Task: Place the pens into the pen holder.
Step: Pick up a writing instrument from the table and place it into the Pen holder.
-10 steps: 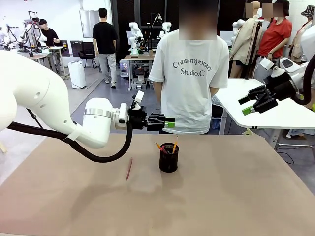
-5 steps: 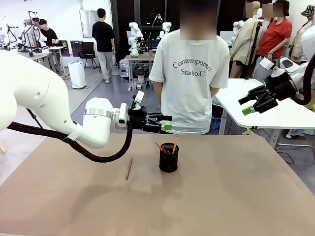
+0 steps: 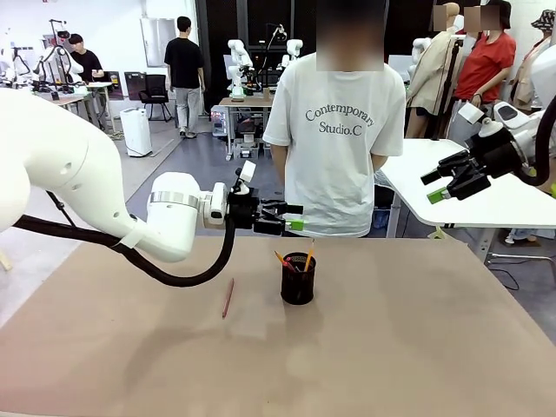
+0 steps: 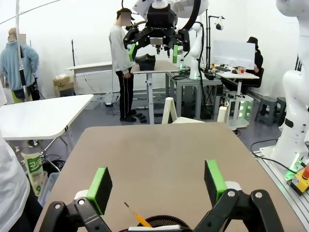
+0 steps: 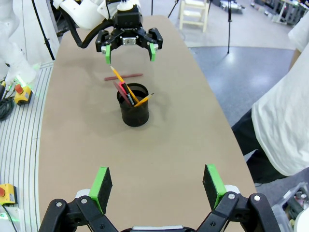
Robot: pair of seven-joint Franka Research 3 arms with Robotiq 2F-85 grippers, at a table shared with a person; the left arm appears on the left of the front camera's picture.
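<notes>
My left gripper (image 3: 298,216) hangs wide and empty above the holder (image 3: 298,280); right gripper (image 3: 433,186) is wide too (off at three o'clock). A pen (image 3: 228,297) lies flat at the holder's nine o'clock; a shallow pinch could skid it away.

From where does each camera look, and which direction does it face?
Front view: sits between the arms on the robot's side, faces across the table at the person; shows the left claw and the right claw.
Left wrist view: on the left wrist, faces along its own open claw toward the right arm.
Right wrist view: on the right wrist, faces down the table; own open claw at the bottom.
Shared: both wrist views show the pen holder and the opposite claw.
</notes>
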